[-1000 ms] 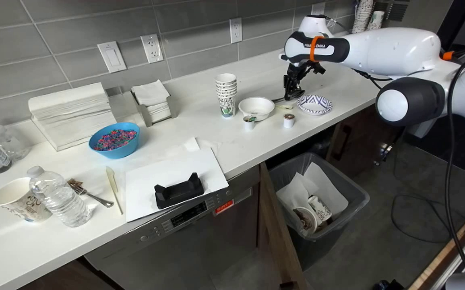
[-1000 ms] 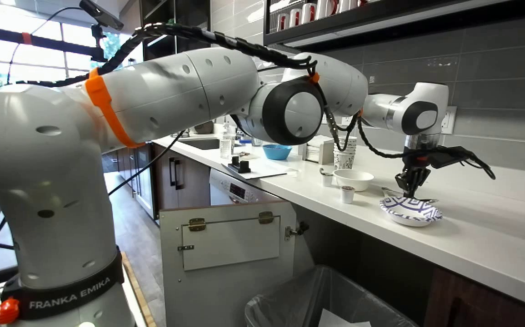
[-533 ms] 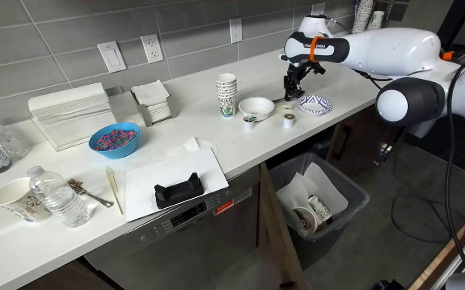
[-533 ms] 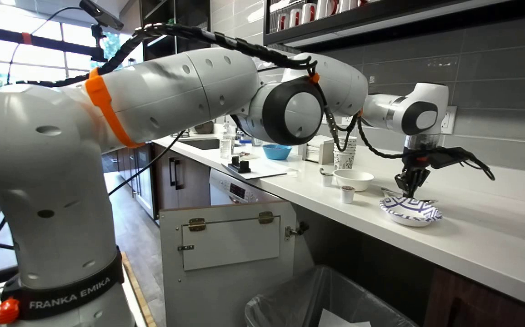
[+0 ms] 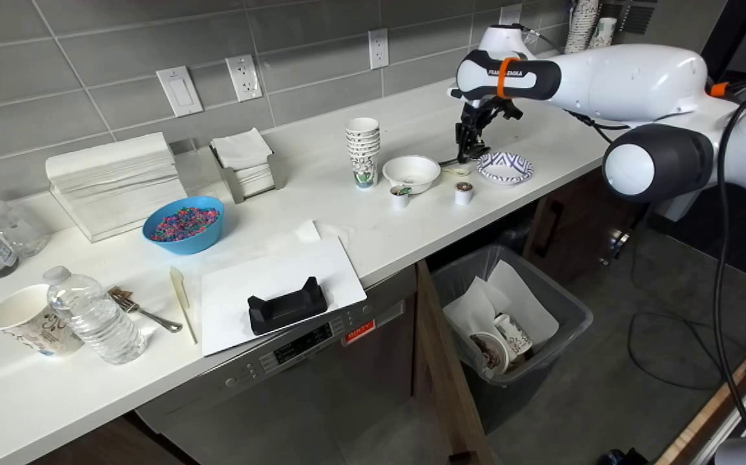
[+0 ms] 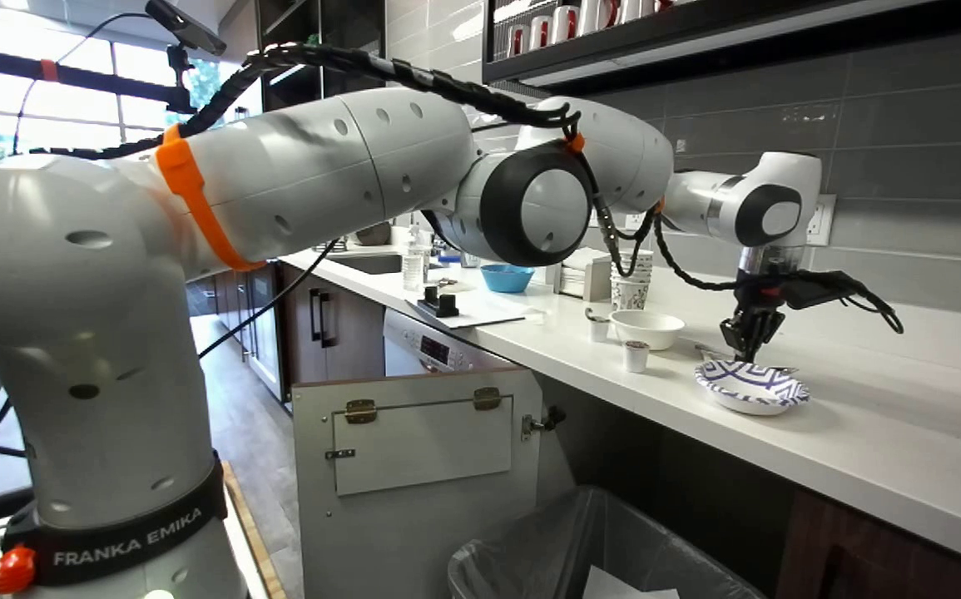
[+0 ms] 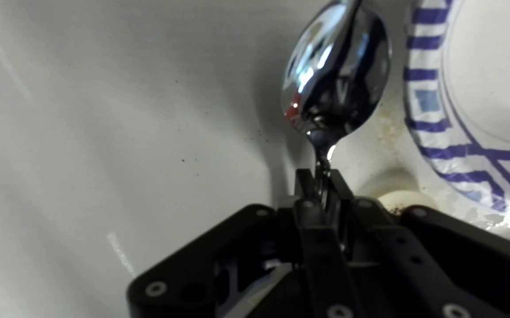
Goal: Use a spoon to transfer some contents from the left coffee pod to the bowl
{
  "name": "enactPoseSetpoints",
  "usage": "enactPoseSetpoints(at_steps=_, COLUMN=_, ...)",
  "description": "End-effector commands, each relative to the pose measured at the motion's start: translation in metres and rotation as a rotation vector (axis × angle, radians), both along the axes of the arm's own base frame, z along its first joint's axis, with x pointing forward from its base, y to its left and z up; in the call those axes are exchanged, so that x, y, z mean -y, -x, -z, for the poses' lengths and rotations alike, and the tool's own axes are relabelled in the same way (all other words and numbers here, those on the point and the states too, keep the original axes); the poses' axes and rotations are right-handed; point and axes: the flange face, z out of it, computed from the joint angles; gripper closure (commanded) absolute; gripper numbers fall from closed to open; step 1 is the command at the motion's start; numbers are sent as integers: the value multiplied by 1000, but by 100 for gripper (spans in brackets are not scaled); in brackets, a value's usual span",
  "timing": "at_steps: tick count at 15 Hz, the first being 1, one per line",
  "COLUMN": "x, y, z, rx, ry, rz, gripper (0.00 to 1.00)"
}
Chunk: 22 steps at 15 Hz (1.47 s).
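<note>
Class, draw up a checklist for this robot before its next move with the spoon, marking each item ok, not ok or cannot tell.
1. Spoon gripped: ok; the gripper is closed on it.
2. Spoon off the counter: cannot tell.
3. Spoon over left coffee pod: not ok; held beside the patterned bowl.
4. Left coffee pod upright: ok, near the white bowl.
5. Contents in that pod: cannot tell; too small.
6. White bowl upright: ok, opening up.
</note>
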Motion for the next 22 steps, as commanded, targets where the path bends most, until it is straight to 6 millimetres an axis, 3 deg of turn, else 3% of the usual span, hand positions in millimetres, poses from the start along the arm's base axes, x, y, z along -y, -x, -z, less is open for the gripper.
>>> enactPoseSetpoints(at_steps=1, x=-1, y=1, z=-3, rx=-17, ry=8, rz=11, gripper=57)
enactPoseSetpoints(at_steps=6, x=-3, y=-3, z=-14, rx=27, ry=15, rz=12, gripper=20)
enactPoseSetpoints(at_steps=9, x=-21, y=-6, z=-30, rx=30, ry=21, rz=4, gripper=1)
enactPoseSetpoints(at_steps=16, x=-69, y=-24, z=-100, rx=211, ry=-56, rz=319, gripper=0)
enactPoseSetpoints(at_steps=22, x=-77, y=-27, z=-148, rx=340, ry=-52, rz=609, gripper=0)
